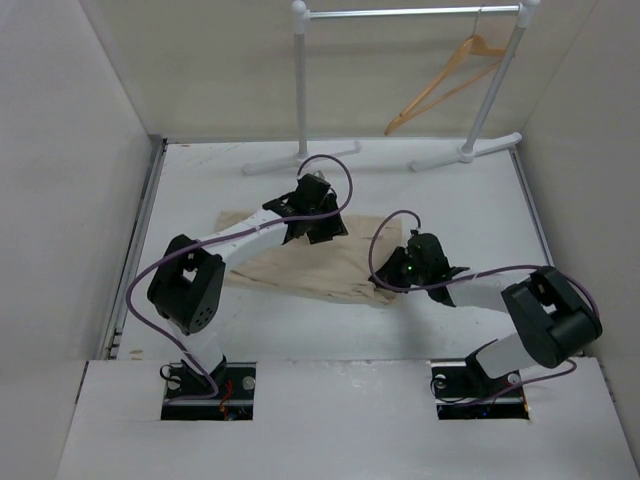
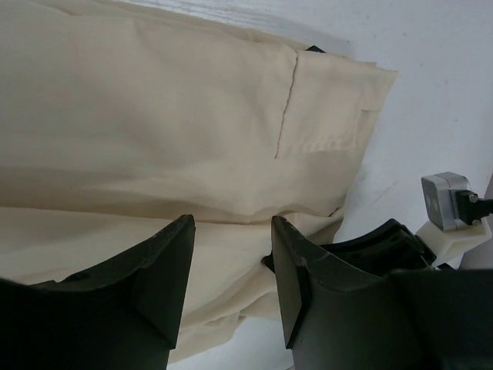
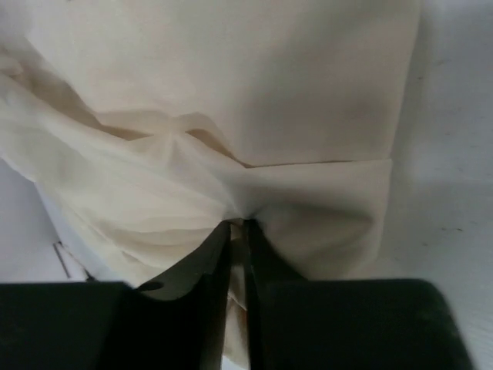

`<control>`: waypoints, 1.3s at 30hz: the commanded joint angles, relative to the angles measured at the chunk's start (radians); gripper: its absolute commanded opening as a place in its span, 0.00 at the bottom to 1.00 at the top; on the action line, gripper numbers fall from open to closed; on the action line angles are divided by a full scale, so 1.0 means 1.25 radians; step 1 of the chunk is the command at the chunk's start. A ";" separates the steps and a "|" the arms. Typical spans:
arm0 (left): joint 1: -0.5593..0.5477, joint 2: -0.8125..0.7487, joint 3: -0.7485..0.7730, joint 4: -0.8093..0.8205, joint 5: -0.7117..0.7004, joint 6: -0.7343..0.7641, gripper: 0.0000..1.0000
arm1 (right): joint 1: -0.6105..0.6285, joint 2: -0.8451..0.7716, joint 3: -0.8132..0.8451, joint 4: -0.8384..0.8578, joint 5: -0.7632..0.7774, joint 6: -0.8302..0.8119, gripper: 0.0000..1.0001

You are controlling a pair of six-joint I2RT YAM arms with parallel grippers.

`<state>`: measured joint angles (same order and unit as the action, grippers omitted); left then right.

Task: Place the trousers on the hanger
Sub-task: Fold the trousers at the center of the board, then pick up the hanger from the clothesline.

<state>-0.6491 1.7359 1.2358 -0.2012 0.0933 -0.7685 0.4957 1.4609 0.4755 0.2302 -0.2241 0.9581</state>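
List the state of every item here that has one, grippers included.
trousers: lying creased on the table, one fold pinched.
hanger: hanging tilted from the garment rail, nothing on it.
garment rail: standing upright, carrying only the hanger.
left gripper: open, over the trousers.
right gripper: shut on a fold of the trousers.

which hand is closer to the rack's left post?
Left. The left hand is just in front of the post, open over the trousers; the right hand is nearer the bases and rightward, pinching them.
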 commanded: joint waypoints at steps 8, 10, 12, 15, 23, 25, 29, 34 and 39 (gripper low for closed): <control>0.038 -0.114 -0.015 0.000 -0.005 0.002 0.41 | -0.029 -0.260 0.097 -0.128 -0.048 -0.019 0.67; 0.057 -0.141 -0.039 0.000 -0.007 0.005 0.41 | -0.056 -0.317 0.149 -0.208 -0.042 -0.056 0.70; 0.074 -0.161 -0.061 0.000 -0.012 0.006 0.41 | -0.102 -0.348 0.222 -0.269 -0.040 -0.097 0.71; 0.103 -0.193 -0.099 0.001 -0.018 0.010 0.39 | -0.187 -0.310 0.377 -0.307 -0.046 -0.153 0.38; 0.132 -0.256 -0.158 0.003 -0.030 0.039 0.24 | -0.315 0.058 0.906 -0.375 0.065 -0.258 0.50; 0.137 -0.269 -0.174 0.003 -0.030 0.043 0.24 | -0.331 0.139 0.995 -0.391 0.075 -0.263 0.64; 0.153 -0.290 -0.206 0.008 -0.021 0.043 0.27 | -0.340 0.248 1.127 -0.410 0.048 -0.268 0.70; 0.166 -0.278 -0.217 0.014 0.001 0.043 0.28 | -0.336 0.320 1.210 -0.386 -0.063 -0.271 0.67; 0.136 -0.238 -0.213 0.024 0.005 0.038 0.28 | -0.335 0.346 1.211 -0.360 -0.077 -0.267 0.67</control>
<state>-0.4568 1.4197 0.9741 -0.2001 0.0795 -0.7315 0.0731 1.9038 1.9247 -0.2760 -0.2756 0.6430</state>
